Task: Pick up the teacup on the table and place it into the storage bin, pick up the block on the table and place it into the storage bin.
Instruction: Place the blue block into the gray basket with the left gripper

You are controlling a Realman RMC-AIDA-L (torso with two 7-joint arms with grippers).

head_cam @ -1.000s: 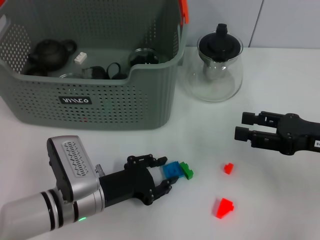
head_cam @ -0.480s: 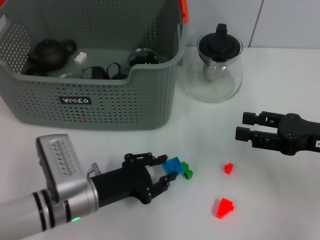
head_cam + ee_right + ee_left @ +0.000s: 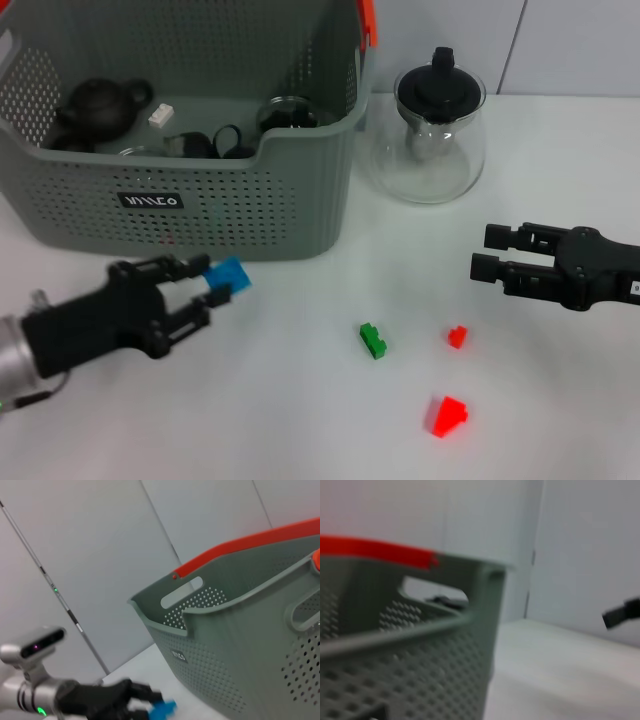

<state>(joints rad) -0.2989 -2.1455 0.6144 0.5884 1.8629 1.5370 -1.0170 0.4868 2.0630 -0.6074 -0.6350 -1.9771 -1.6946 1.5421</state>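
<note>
1. The blue block (image 3: pixel 229 273), a small studded plastic brick, is pinched between the black fingers of the left gripper (image 3: pixel 205 291), lifted off the table just in front of the storage bin's front wall.
2. The storage bin (image 3: pixel 240 200) is a big grey plastic basket, its walls dotted with rows of small holes, a black label with white lettering on the front and an orange-red handle piece (image 3: pixel 368 22) at the rim.
3. Inside the bin lie a dark round teapot (image 3: pixel 95 105), some glassware and a small white piece.
4. The right gripper (image 3: pixel 487 252) hangs over the table well to the right, its two black fingers set wide apart and holding nothing.
5. Between the two grippers a green block (image 3: pixel 373 341) lies on the table; two red blocks, one small (image 3: pixel 457 337) and one larger (image 3: pixel 448 416), lie near it.
6. A glass teapot (image 3: pixel 432 140) with a black lid stands just beside the bin's right end.
7. The table (image 3: pixel 560 400) is smooth and white; pale panelled walls stand behind it.
</note>
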